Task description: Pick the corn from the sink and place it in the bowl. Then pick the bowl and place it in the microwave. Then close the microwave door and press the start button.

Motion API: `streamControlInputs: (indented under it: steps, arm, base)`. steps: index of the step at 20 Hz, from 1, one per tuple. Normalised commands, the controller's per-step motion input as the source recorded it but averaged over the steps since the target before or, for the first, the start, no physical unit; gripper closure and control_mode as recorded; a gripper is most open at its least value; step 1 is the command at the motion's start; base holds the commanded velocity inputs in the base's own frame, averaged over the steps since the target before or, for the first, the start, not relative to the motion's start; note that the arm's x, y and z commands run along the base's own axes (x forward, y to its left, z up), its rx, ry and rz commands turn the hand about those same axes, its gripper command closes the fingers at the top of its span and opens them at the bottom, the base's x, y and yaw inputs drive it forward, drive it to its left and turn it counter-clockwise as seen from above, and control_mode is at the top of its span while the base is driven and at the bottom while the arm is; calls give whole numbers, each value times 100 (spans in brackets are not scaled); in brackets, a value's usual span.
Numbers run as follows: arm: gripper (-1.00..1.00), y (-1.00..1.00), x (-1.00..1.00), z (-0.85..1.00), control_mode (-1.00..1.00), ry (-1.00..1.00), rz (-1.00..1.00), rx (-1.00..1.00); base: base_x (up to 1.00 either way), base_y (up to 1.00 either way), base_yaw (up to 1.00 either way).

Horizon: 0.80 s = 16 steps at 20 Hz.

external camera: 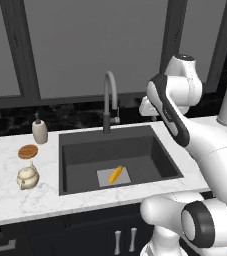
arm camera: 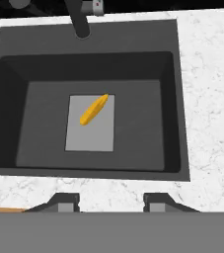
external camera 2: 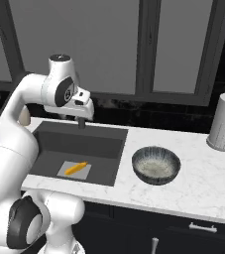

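Below the raised arm, the sink (external camera: 75,150) held the corn (arm camera: 93,109) diagonally on its light square; the bowl (external camera 2: 156,165) waited on the counter beside it. The gripper (arm camera: 111,202) hung high, fingers spread, empty. Picking the corn looked pending: descend and align across the cob.

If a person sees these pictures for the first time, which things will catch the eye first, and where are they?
The eye goes first to the small yellow-orange corn cob, bright on the light grey square at the bottom of the large dark grey sink. Next is the round bowl, pale inside and dark patterned outside, empty on the white marble counter to the right of the sink. The open two-finger gripper hangs above the sink's near edge.
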Motion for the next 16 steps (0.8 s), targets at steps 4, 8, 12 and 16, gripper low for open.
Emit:
streamControlInputs:
  steps: [4,8,12,16]
  arm:
    - [-100,22,-11,-5,-100,-1,0,-5]
    - [-100,92,13,-49,-100,13,-1,-25]
    - [-100,52,27,-78,-100,6,-1,-14]
    - [-100,-16,-4,-78,-100,-3,0,8]
  base:
    - [0,0,0]
    - [0,0,0]
    - [0,0,0]
    - [0,0,0]
